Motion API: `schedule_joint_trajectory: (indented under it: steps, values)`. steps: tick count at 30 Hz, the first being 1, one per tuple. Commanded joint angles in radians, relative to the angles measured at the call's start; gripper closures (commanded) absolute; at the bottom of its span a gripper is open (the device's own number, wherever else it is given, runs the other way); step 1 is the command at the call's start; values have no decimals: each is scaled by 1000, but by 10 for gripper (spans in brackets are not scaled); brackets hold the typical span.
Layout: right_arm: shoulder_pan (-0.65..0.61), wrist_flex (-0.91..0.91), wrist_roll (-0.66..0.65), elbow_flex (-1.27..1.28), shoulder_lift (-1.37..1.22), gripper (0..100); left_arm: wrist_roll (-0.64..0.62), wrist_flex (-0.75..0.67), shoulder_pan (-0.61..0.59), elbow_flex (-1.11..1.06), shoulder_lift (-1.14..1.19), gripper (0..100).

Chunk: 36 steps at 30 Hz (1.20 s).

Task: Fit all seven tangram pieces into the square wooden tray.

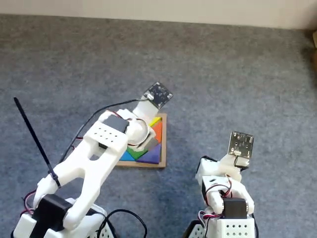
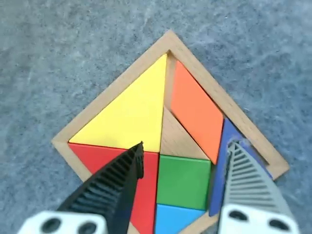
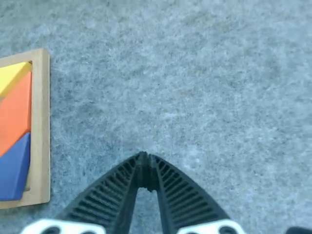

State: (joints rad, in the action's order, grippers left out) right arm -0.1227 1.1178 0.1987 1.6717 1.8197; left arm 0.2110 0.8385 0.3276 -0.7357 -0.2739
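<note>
the left gripper (image 2: 186, 155) is spread wide over the tray (image 2: 113, 90). its black finger (image 2: 117, 185) is over the red triangle (image 2: 147, 195). its grey finger (image 2: 243, 175) is over the dark blue piece (image 2: 218, 180). i cannot tell if the tips touch the pieces.

between the two tips sits the green square (image 2: 183, 181). it touches the red triangle on one side, and a narrow gap parts it from the dark blue piece on the other. a light blue triangle (image 2: 175, 217) lies next to the green square, by the tray's edge. past the tips is the big yellow triangle (image 2: 131, 114), which touches the red one along one side. the orange piece (image 2: 195, 109) lies beside the dark blue one. a gap (image 2: 178, 139) of bare wood, shaped like a triangle, shows between the yellow, orange and green pieces.

the tray lies flat on the grey carpet (image 3: 195, 73). from high up, the left arm (image 1: 99, 148) leans over the tray and hides part of it.

the right gripper (image 3: 146, 163) is pressed together with nothing in it. it hangs over bare carpet, apart from the tray, whose rim is off to its side.
</note>
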Motion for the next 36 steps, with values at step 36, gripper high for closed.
schedule_joint_trajectory:
  steps: [36]
  values:
    - [12,-24,-9,117,7,992,-40,17,-24,122,252,734]
